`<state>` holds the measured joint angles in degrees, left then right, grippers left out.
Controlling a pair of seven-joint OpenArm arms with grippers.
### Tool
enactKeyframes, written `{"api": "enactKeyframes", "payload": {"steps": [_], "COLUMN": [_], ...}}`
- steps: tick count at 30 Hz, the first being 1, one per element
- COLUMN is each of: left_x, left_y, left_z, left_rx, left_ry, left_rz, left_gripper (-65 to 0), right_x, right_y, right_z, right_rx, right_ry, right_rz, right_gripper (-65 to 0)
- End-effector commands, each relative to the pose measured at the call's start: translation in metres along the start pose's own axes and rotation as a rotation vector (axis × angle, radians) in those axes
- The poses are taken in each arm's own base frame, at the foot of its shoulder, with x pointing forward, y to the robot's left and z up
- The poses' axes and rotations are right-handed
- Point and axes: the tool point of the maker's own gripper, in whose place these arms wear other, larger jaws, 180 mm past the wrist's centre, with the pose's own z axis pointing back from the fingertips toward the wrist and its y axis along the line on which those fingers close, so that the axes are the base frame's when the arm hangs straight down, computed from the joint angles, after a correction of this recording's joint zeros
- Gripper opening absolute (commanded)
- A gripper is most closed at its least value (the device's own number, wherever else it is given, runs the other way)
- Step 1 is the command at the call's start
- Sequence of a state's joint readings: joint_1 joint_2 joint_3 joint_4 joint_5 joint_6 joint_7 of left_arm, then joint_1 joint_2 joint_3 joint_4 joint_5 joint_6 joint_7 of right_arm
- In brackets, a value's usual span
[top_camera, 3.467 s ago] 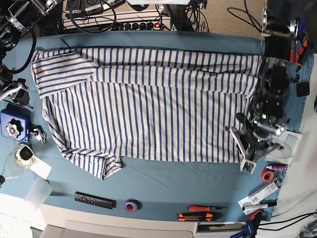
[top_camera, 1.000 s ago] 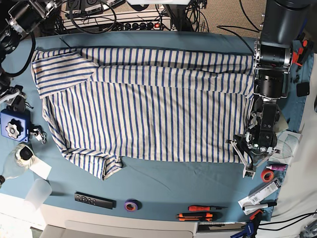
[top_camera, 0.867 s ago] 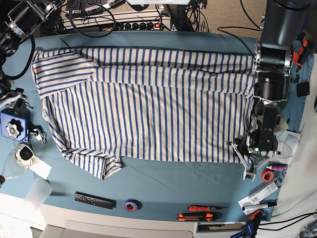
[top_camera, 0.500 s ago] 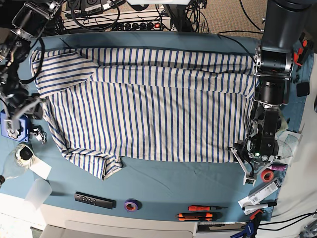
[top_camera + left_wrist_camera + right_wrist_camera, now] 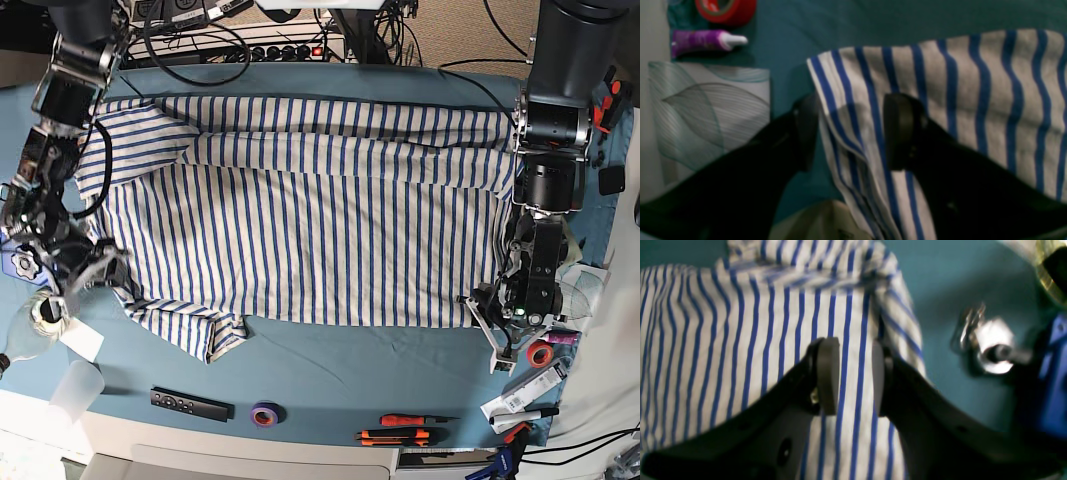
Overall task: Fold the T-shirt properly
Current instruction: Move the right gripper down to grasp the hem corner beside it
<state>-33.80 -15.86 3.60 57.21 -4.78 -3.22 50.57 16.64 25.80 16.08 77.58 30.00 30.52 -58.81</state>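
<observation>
Striped T-shirt (image 5: 300,220) flat on teal tablecloth (image 5: 350,370)

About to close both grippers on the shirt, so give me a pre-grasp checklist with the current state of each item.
1. Left gripper open: ok, jaws stand wide.
2. Left jaws straddle the striped T-shirt's corner edge: ok, one finger on the teal tablecloth side, one over the fabric.
3. Right gripper open: ok, a gap shows between the pads.
4. Right gripper at the shirt's edge: not ok, both pads sit over the fabric, the edge lies beside them.
5. Cloth pinched already: no, not by either arm.
6. Clutter clear of the left jaws: ok, red tape roll and purple tube lie apart.
</observation>
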Motion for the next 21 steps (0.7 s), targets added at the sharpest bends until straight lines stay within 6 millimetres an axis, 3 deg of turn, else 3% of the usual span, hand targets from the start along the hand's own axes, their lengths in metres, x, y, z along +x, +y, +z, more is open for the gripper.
{"api": "enactKeyframes", "payload": {"steps": [1, 7, 12, 18, 21], "left_x": [0.026, 0.025, 0.024, 0.035, 0.042], "left_y": [0.009, 0.007, 0.007, 0.006, -0.007], "left_z": [0.009, 0.009, 0.009, 0.013, 0.017], "left_rx": [0.016, 0.013, 0.013, 0.000, -0.081], "left_ry": [-0.064, -0.057, -0.047, -0.070, -0.080], "left_rz": [0.007, 0.007, 0.008, 0.008, -0.001], "left_gripper": [-34.1, -34.1, -34.1, -34.1, -34.1], "right_x": [0.032, 0.050, 0.061, 0.053, 0.051], "right_y": [-0.009, -0.014, -0.015, -0.018, -0.019], "right_z": [0.007, -0.011, -0.025, -0.040, -0.043], "right_rx": [-0.028, -0.057, -0.075, -0.065, -0.061], "right_ry": [-0.083, -0.107, -0.112, -0.079, -0.094], "right_rz": [0.035, 0.076, 0.123, 0.100, 0.087], "right_gripper": [-47.7, -47.7, -42.6, -42.4, -42.5]}}
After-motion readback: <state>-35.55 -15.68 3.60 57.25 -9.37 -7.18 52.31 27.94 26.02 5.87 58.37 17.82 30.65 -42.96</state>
